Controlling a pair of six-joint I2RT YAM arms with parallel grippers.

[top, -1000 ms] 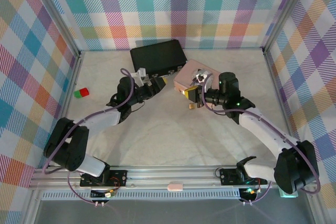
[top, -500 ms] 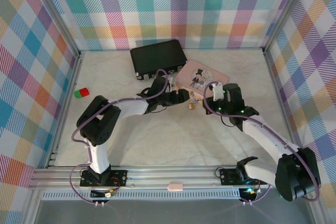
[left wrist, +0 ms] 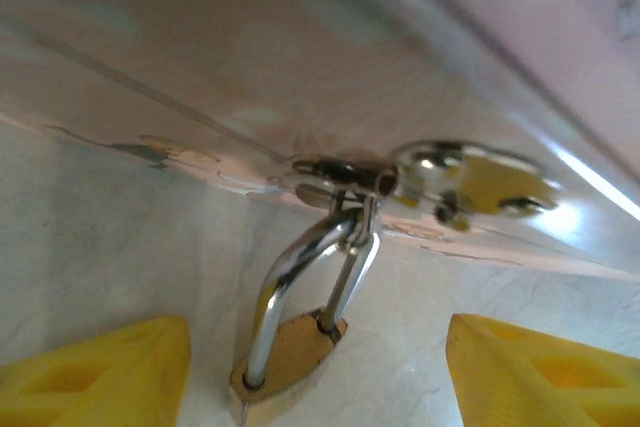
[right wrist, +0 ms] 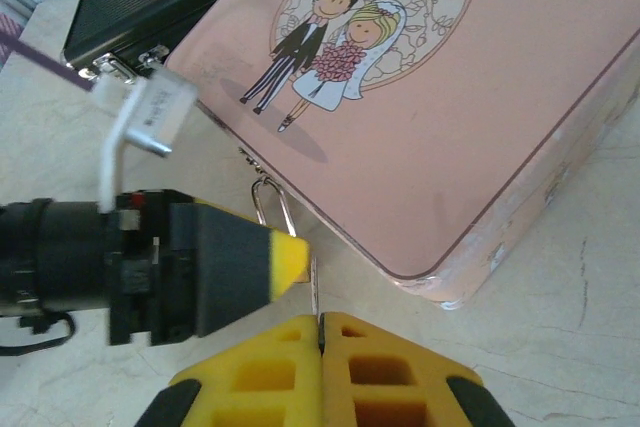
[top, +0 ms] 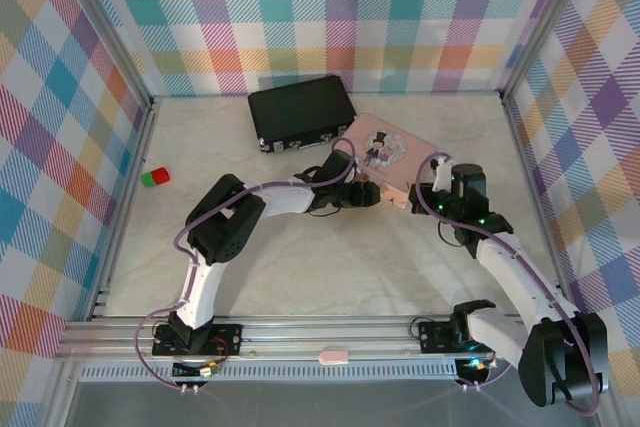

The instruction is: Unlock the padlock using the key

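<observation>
Left claw (left wrist: 318,347) wide, right claw (right wrist: 320,321) pinched.

a back wall (top: 330,17) of pastel plaid cloth in pink, teal, yellow, orange and purple closes the far side. the same cloth covers the left wall (top: 50,147) and the right wall (top: 590,127). slanted aluminium posts (top: 110,37) mark the corners where the walls meet. the tabletop (top: 330,277) is pale cream with faint marble veining, evenly lit, with only soft shadows. an aluminium rail (top: 330,332) runs along its near edge, and a grey floor (top: 330,402) lies below it.
</observation>
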